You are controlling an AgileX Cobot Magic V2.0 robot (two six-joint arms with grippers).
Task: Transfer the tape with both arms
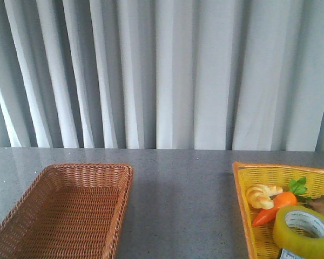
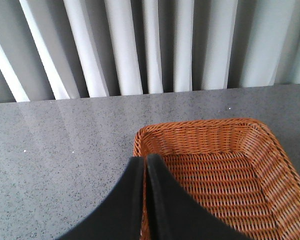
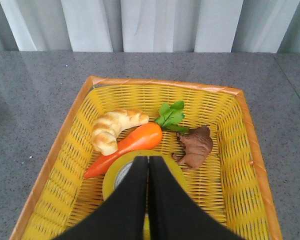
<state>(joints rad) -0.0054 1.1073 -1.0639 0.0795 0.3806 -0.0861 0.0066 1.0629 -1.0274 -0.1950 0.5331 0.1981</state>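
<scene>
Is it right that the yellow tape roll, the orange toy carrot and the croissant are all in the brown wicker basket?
No. The yellow tape roll, orange toy carrot and croissant lie in the yellow woven basket; the front view shows the brown wicker basket holds none of them.

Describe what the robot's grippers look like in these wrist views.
Only the fingers show. The left gripper has two matte black fingers, smooth and unmarked, broad at the base and curving to narrow tips. The right gripper looks the same: plain black tapered fingers. No cables, labels or arm links are visible in any view.
</scene>
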